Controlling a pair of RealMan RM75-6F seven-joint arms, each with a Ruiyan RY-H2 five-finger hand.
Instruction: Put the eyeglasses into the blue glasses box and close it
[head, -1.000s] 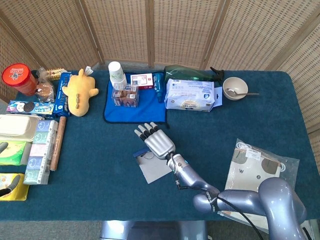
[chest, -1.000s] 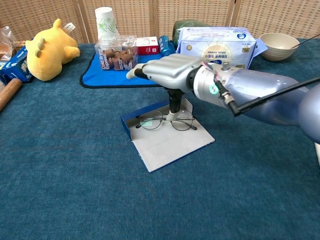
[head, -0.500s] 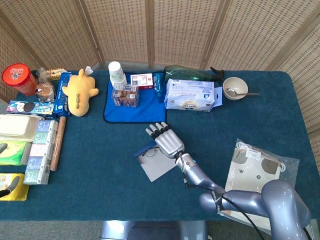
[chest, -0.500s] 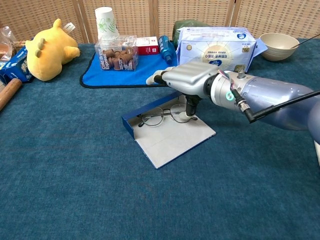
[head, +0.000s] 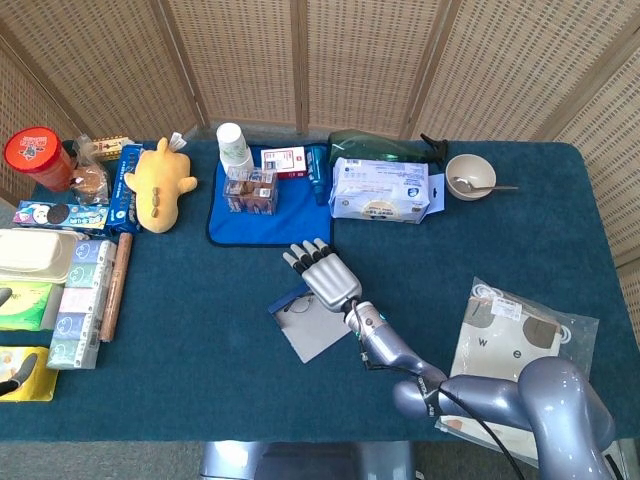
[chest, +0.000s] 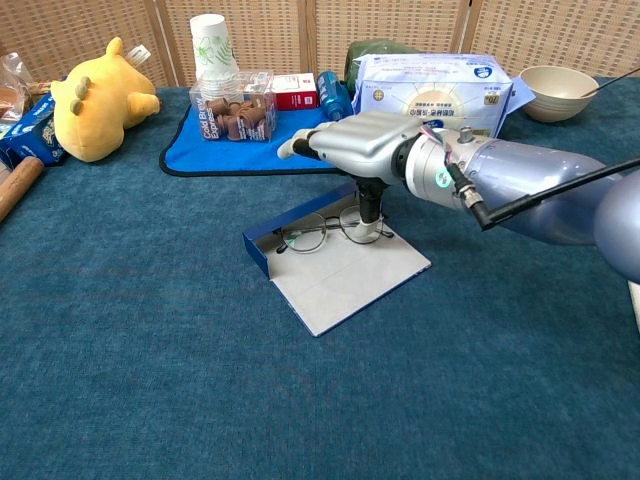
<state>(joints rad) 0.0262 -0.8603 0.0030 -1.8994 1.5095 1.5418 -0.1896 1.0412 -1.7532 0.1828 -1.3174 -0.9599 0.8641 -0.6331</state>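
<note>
The blue glasses box (chest: 262, 250) lies open at the table's middle, its grey lid flap (chest: 345, 282) flat toward me. Thin wire eyeglasses (chest: 322, 231) lie inside it by the blue wall, also seen as eyeglasses (head: 296, 307) in the head view. My right hand (chest: 365, 140) hovers flat above the box with its fingers (head: 306, 255) stretched forward and apart. Its thumb points straight down and touches the right lens area of the eyeglasses. Nothing is gripped. My left hand's fingertips show at the head view's left edge.
Behind the box lie a blue mat (chest: 250, 150) with a snack tub and paper cup (chest: 210, 45), a tissue pack (chest: 430, 85) and a bowl (chest: 562, 92). A yellow plush (chest: 95, 100) sits far left. A plastic bag (head: 515, 335) lies right.
The right hand swung right and then a little back left above the box. The box and eyeglasses shifted only slightly.
</note>
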